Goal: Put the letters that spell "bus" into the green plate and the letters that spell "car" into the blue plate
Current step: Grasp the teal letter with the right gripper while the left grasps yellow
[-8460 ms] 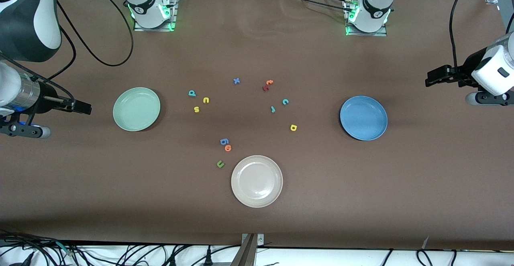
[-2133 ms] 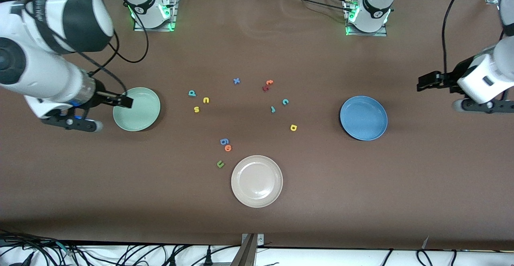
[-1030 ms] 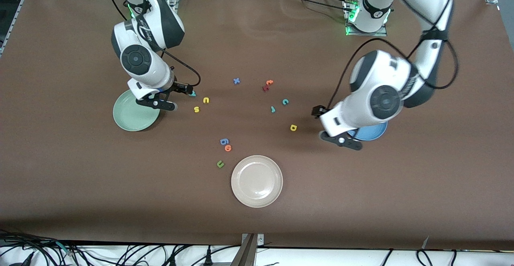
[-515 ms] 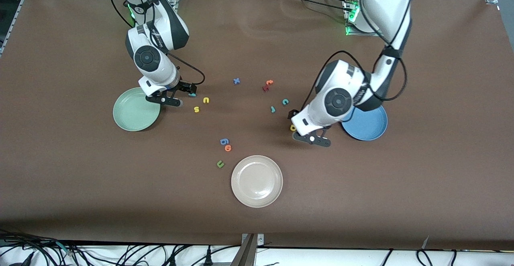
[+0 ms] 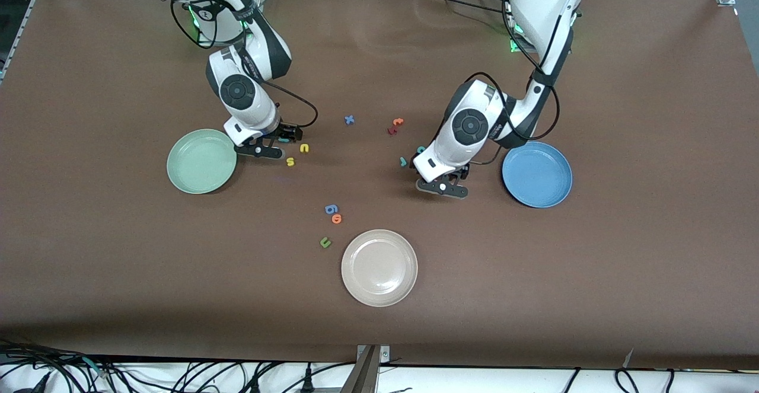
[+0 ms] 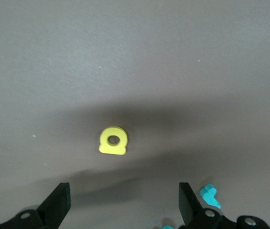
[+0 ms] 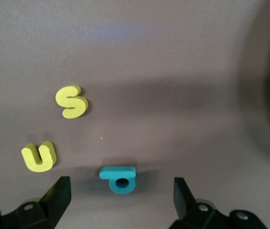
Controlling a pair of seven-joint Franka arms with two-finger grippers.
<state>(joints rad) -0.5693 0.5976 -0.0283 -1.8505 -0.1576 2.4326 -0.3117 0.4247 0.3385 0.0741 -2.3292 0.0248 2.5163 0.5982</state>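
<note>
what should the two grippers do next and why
Probably lower both and close. The open right gripper hangs over the teal foam b, which lies on the table beside the pale green plate. The open left gripper hangs over the yellow foam a, not far from the blue plate. Each letter sits roughly between the fingers, untouched.

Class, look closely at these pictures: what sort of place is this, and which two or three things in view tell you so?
Most likely a robotics lab bench. Two arms bolted to a brown-covered table reach over small foam letters, such as the yellow s, with loose cables along the table's edge nearest the front camera.
</note>
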